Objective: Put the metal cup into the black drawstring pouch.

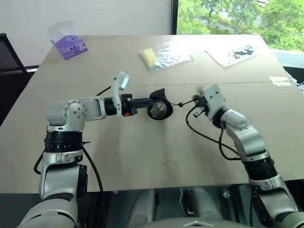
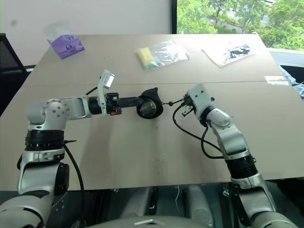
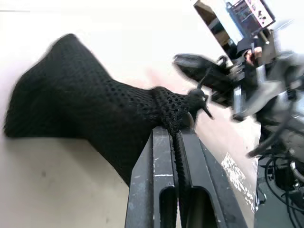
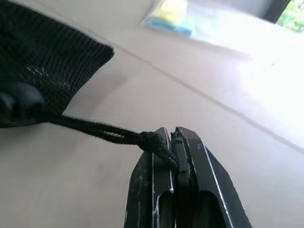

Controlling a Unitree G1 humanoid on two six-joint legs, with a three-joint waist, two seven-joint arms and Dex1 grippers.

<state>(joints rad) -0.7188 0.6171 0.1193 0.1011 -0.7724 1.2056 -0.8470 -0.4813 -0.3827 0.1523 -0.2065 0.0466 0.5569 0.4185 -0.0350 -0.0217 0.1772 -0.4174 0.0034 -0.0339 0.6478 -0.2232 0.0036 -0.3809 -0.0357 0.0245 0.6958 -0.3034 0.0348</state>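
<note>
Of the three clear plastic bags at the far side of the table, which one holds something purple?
The far-left plastic bag, alone near the table's left corner; the other two hold yellow and black contents.

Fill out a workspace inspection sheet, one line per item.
Surface: tan table, seam across it.
Job's things: black pouch held above the table between both grippers; metal cup shines inside its mouth.
Clutter: purple packet, yellow-blue bag, clear bag with black contents, all at the far side.
Grippers: left gripper shut on pouch fabric; right gripper shut on the cord.
Cables: black cable looping off right arm.
Surroundings: window, trees outside.
</note>
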